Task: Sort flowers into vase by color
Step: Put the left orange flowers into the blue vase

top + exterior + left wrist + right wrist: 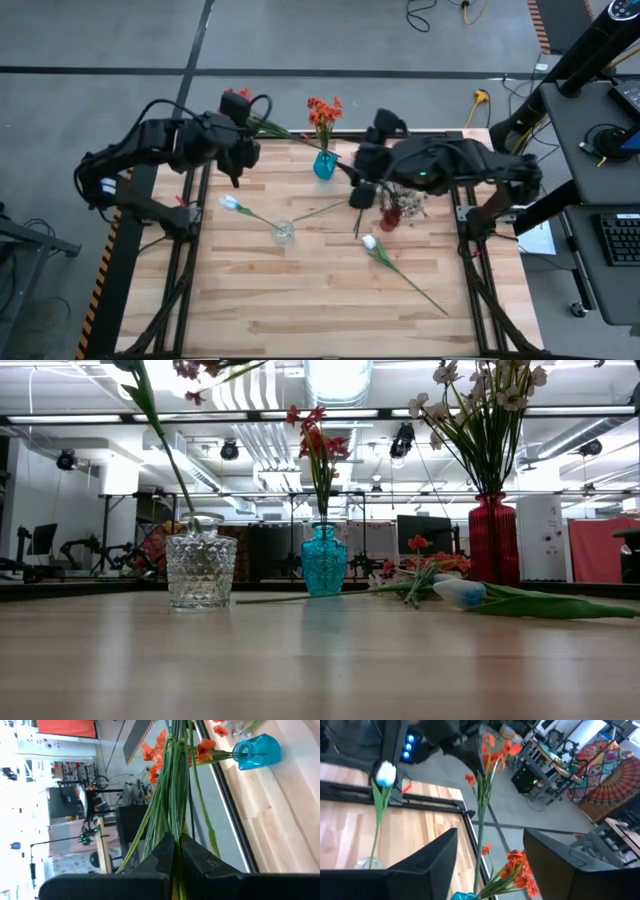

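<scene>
Orange-red spray (238,97) pinched tight in L gripper (240,108), stems bunched between its shut fingers (165,855), hanging off table edge at 11 o'clock. R gripper (362,192) at centre, jaws apart, holding nothing I can see. Risk as I read it: long floppy stems, narrow blue vase (324,165) at 12 o'clock already has orange blooms in (crowded neck), so new stems could snag, tip it, or miss. R arm sits close by, collision poss. White tulip (232,203) leans in clear vase (283,233); second white bud (369,242) lies flat at 5 o'clock. Pale bunch in red vase (390,217).
</scene>
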Tool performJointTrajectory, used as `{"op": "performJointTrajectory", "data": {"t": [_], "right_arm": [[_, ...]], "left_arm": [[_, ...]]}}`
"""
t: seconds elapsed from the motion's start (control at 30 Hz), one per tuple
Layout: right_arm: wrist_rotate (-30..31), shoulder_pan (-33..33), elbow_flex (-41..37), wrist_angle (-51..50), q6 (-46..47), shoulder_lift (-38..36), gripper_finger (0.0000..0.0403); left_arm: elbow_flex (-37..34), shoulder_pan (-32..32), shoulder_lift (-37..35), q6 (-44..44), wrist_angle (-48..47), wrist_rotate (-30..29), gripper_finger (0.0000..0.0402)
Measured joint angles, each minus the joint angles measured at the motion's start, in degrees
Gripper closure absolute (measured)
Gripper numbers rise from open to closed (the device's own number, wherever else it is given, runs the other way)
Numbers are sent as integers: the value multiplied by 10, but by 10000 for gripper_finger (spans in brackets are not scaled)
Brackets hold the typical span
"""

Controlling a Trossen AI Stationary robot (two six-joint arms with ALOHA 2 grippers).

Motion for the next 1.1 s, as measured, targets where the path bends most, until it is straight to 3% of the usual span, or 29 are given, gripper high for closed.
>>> {"op": "performJointTrajectory", "data": {"t": [0.17, 0.37, 0.67, 0.87, 1.0, 1.1], "right_arm": [[0, -17, 43, -5, -25, 45, 129], [-20, -45, 92, -40, -32, 91, 120], [-125, -94, 97, -77, 48, 113, 146], [-137, -118, 98, -100, 77, 115, 160], [-148, -124, 97, -105, 86, 115, 193], [-190, -129, 97, -106, 90, 115, 232]], "left_arm": [[46, -37, 35, -12, -15, -11, 401], [91, -73, 89, -6, -24, -11, 401], [163, -84, 161, -4, -27, -12, 401], [208, -90, 200, -4, -55, -15, 401], [227, -92, 215, -4, -62, -16, 401], [240, -92, 226, -4, -62, -13, 401]]}}
